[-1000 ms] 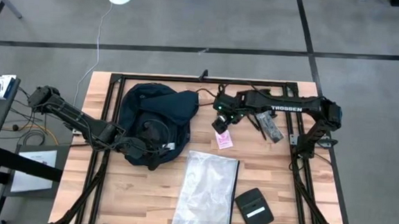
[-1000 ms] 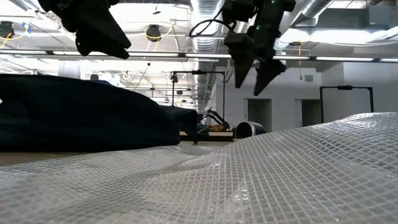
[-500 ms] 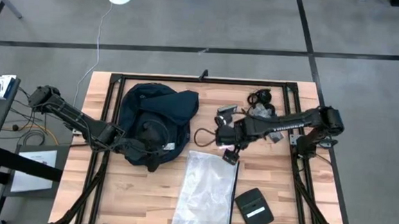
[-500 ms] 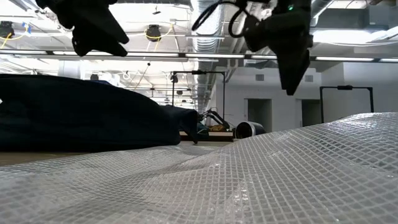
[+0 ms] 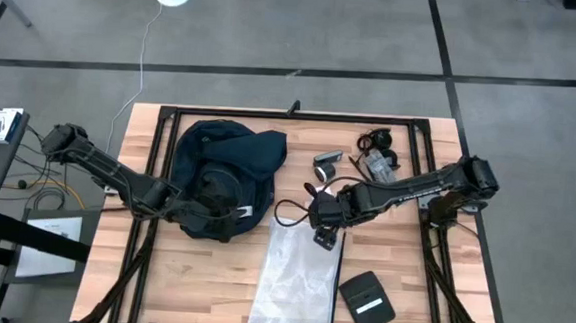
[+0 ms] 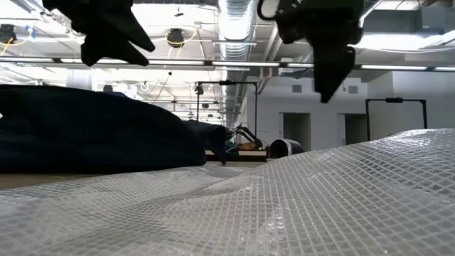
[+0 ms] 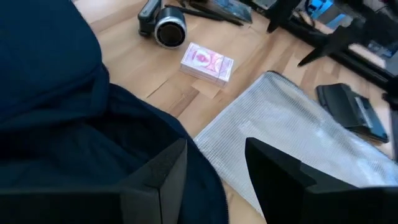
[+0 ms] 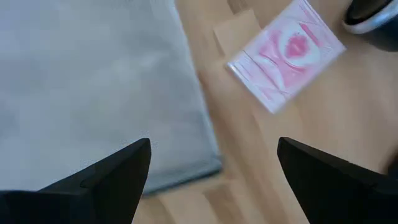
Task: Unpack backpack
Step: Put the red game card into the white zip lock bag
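Note:
The dark navy backpack (image 5: 222,168) lies slumped on the table's far left part and fills the left of the left wrist view (image 7: 56,112). My left gripper (image 5: 227,216) is open above the backpack's near right edge, with its fingers over the fabric (image 7: 214,180). My right gripper (image 5: 322,234) hangs open over the far edge of a clear plastic bag (image 8: 93,87) that lies flat on the wood (image 5: 296,277). A pink box (image 8: 286,56) lies flat on the table just beyond that gripper (image 7: 207,62).
A small lens-like object (image 5: 326,164), a cable bundle (image 5: 374,142) and a packet (image 5: 378,165) lie at the far right. A black pouch with a white label (image 5: 368,299) lies near the front. A black cable loop (image 5: 287,212) hangs from my right gripper.
My right gripper has swung from beside the backpack's right side toward the table's near edge, past the pink box, and now hangs over the plastic bag's far edge. The small things at the far right, covered by the arm before, now show.

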